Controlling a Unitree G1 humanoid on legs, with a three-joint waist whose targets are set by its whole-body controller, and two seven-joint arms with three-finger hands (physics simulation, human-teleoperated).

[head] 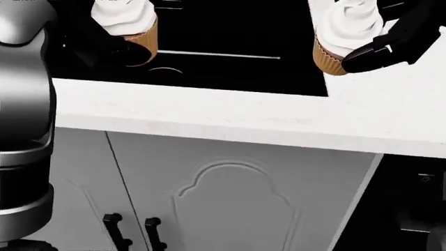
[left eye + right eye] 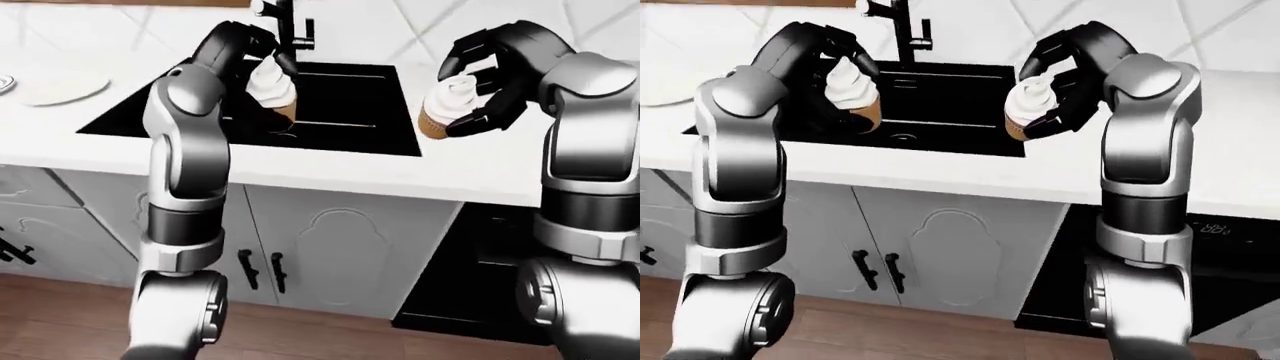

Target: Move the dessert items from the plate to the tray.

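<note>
Carrying 2 cupcakes, 1 per robot hand.
My left robot hand (image 2: 243, 46) grips a cupcake (image 2: 272, 90) over the sink (image 2: 350, 105); my right robot hand (image 2: 500, 75) grips another cupcake (image 2: 445, 109); a jolt could drop either.

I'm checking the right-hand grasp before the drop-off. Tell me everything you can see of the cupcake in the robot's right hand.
The right-hand cupcake has a tall swirl of white frosting above a tan, ribbed paper-like wrapper. It stands roughly upright, held in the air by the right hand, whose black fingers close round the wrapper and side. In the left-eye view it hangs over the white counter, just right of the black sink. Nothing else touches it.
</note>
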